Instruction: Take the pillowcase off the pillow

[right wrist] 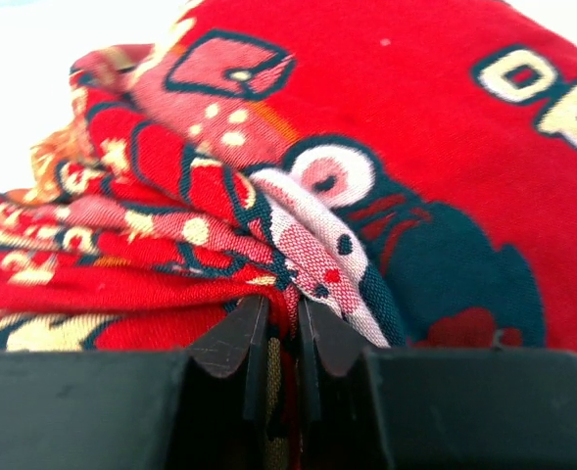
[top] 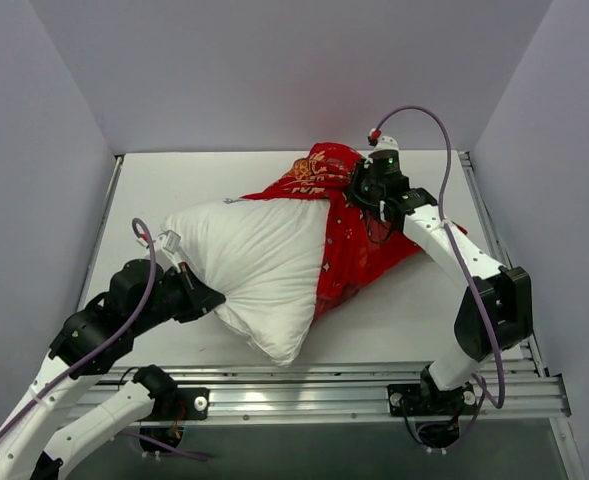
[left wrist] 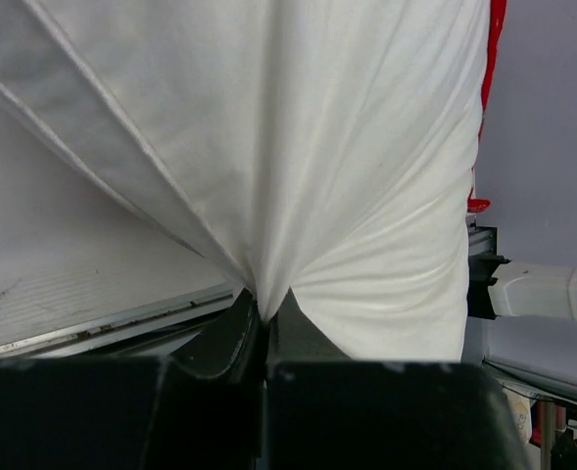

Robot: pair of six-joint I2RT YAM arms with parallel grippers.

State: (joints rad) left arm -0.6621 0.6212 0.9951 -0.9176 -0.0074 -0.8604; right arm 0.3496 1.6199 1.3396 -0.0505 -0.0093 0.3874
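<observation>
While one pillow (top: 259, 265) lies across the middle of the table (top: 404, 330), most of its plain white, puffy body is bare. Its near-left corner is drawn into a tight fan of creases. A single pillowcase (top: 352, 240) covers only the far-right end. It is bright red cloth with gold motifs and dark-outlined cartoon figures, and it is bunched into thick folds toward the back wall. Its open edge shows as a red border running down the white cushion. Two arms reach in, one at each end. The left gripper (left wrist: 265, 311) has its jaws pressed together on the white corner, pinching the pillow's fabric. The right gripper (right wrist: 283, 328) has its jaws nearly together on a gathered fold of the pillowcase at the far end of the bunch.
</observation>
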